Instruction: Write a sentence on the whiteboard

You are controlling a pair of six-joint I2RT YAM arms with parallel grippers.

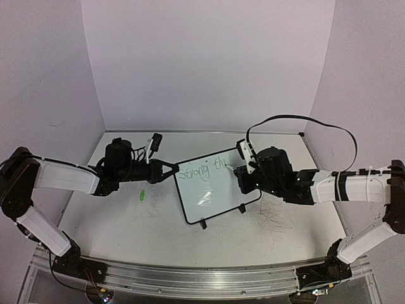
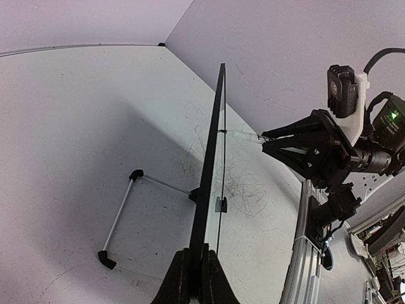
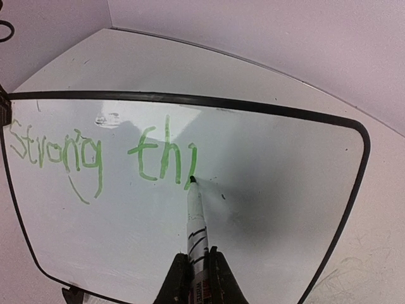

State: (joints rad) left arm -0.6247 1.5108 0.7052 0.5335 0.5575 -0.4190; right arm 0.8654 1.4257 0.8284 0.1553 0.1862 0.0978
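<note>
The whiteboard [image 1: 221,190] stands tilted at the table's middle, its black frame edge-on in the left wrist view [image 2: 212,158]. My left gripper [image 1: 172,170] [image 2: 196,269] is shut on the board's left edge. Green writing, the sentence [image 1: 204,170] [image 3: 101,152], reads "Strong th" plus one more stroke. My right gripper [image 1: 243,172] [image 3: 197,269] is shut on a white marker [image 3: 195,215] [image 2: 243,135]. The marker's dark tip touches the board [image 3: 272,190] at the foot of the last green stroke.
A small green cap [image 1: 143,196] lies on the table left of the board. Grey scribble marks [image 1: 272,215] cover the table to the right. The board's wire stand with black feet [image 2: 120,215] rests behind it. A metal rail [image 1: 202,278] runs along the near edge.
</note>
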